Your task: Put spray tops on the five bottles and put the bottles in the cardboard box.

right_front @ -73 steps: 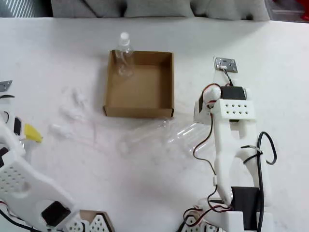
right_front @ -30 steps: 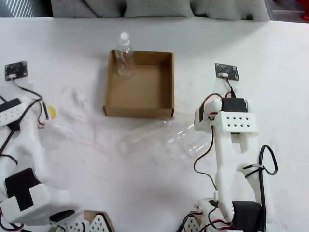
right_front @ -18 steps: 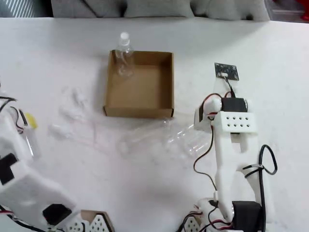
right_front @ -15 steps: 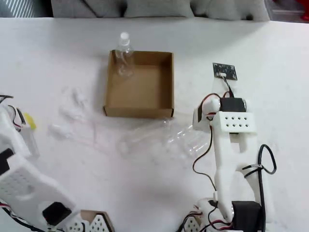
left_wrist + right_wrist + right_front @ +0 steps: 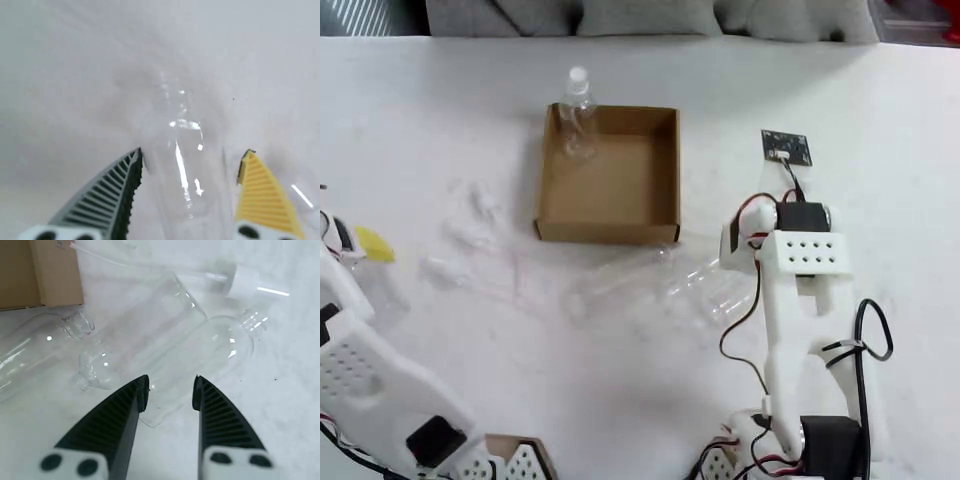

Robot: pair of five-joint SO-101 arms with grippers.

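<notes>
While the left gripper (image 5: pixel 193 151), at the table's left edge, is clamped on a clear bottle (image 5: pixel 185 190), it should hold the neck steady and clear for one of the loose spray tops (image 5: pixel 472 222) lying left of the cardboard box (image 5: pixel 609 176). The right gripper (image 5: pixel 170 385) is narrowly parted and holds nothing above the lying bottles (image 5: pixel 165 325) in front of the box, so it should fetch that top.

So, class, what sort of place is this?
Probably a robotics lab bench: two small white robot arms with exposed wiring at a plain white table, with a cardboard box and clear bottles laid out as practice items.
</notes>
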